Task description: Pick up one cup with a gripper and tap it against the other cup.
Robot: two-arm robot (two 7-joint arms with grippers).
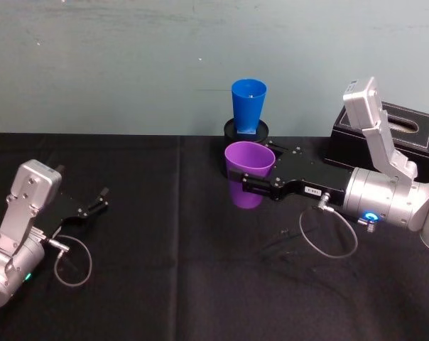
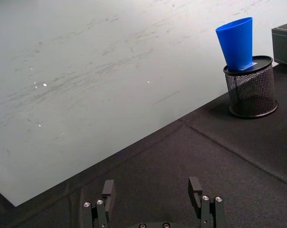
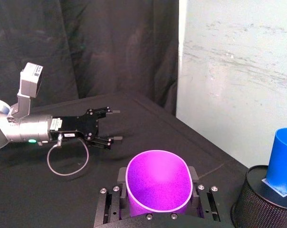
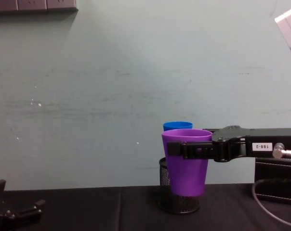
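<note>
I judge the pickup done: my right gripper clamps the purple plastic tapered tumbler aloft near the tall blue plastic tumbler, the tap is still to do, and my left gripper sits open and idle.

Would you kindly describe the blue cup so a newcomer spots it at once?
By the wall at the black table's far edge stands a mesh pen holder. The blue cup rises from its top, narrower than the purple cup in the right gripper.

Black mesh holder far back on the dark table, black box to its right, pale wall behind.
</note>
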